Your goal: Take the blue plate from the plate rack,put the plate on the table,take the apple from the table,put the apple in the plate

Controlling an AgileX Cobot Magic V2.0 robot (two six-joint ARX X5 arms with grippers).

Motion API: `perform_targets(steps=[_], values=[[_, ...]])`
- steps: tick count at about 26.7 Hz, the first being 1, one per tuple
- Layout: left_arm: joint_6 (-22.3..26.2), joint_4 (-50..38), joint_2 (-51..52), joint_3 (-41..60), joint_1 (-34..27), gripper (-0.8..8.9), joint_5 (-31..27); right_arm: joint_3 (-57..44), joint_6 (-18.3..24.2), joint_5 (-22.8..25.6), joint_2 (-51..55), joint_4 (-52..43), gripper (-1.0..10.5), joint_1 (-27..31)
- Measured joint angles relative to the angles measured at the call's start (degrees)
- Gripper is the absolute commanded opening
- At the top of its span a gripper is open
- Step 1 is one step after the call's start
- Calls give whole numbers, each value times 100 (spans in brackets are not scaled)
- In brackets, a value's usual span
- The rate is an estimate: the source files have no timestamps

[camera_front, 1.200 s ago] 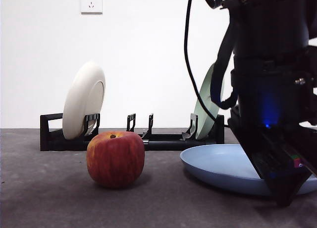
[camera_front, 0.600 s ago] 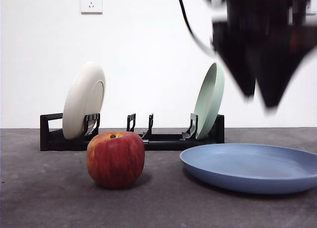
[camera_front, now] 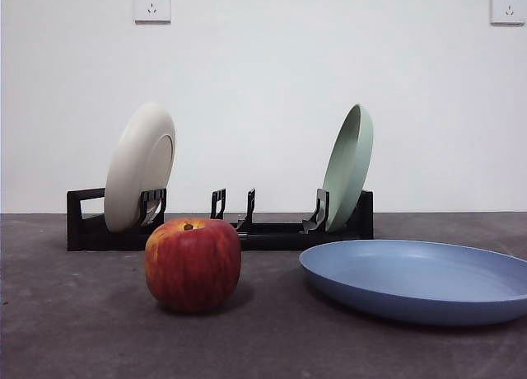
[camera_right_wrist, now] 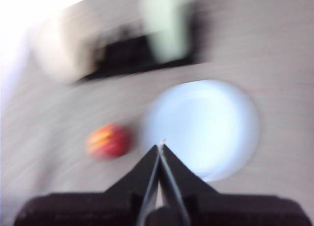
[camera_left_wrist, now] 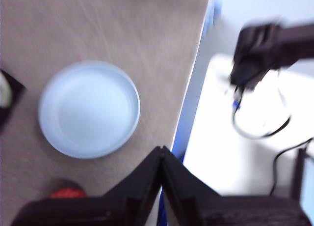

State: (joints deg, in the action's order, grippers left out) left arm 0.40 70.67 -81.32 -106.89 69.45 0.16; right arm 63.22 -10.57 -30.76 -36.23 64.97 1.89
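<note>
The blue plate (camera_front: 420, 278) lies flat on the table (camera_front: 82, 329), right of the red apple (camera_front: 193, 264), with nothing in it. Behind them stands the black plate rack (camera_front: 272, 229). No arm shows in the front view. In the left wrist view my left gripper (camera_left_wrist: 161, 150) is shut and empty, high above the blue plate (camera_left_wrist: 89, 109) and the apple (camera_left_wrist: 66, 192). In the blurred right wrist view my right gripper (camera_right_wrist: 160, 147) is also shut and empty, high over the blue plate (camera_right_wrist: 201, 127) with the apple (camera_right_wrist: 109, 141) beside it.
A cream-white plate (camera_front: 138, 166) leans in the rack's left slot and a pale green plate (camera_front: 347, 166) in its right slot. The table's edge (camera_left_wrist: 189, 103) runs past the blue plate in the left wrist view. The other arm (camera_left_wrist: 260, 46) shows beyond that edge.
The arm that stood low over the blue plate's right side rose and left the front view. The plate stays flat on the table; the apple has not moved.
</note>
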Motion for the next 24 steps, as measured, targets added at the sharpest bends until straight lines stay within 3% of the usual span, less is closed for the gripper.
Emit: perform_targets(steps=[1, 3, 5, 7, 10, 17, 21, 24], values=[[-55, 2, 415, -2, -31, -9, -4, 0, 160, -435, -160, -98, -2, 0], [-214, 70, 1108, -2, -118, -9, -173, 0, 247, -688, -439, -216, -3, -2], [-501, 343, 1757, -2, -153, -9, -704, 0, 245, -890, -763, -223, 3, -59], [-872, 507, 2299, -2, -153, -9, -1292, 0, 245, -938, -1119, -378, 12, -313], [-1161, 505, 2798, -2, -153, -9, -1467, 0, 227, -901, -1456, -743, 46, -756], [-1683, 509, 3469, -2, -153, -8, -1526, 111, -103, -79, -2249, -1749, 100, -2299], [-1818, 505, 3582, 146, -153, -8, -1526, 302, -199, 501, -2942, -2116, 320, -3274], [-1856, 505, 3624, 544, -153, -8, -1521, 656, -227, 1106, -3606, -2061, 568, -4002]])
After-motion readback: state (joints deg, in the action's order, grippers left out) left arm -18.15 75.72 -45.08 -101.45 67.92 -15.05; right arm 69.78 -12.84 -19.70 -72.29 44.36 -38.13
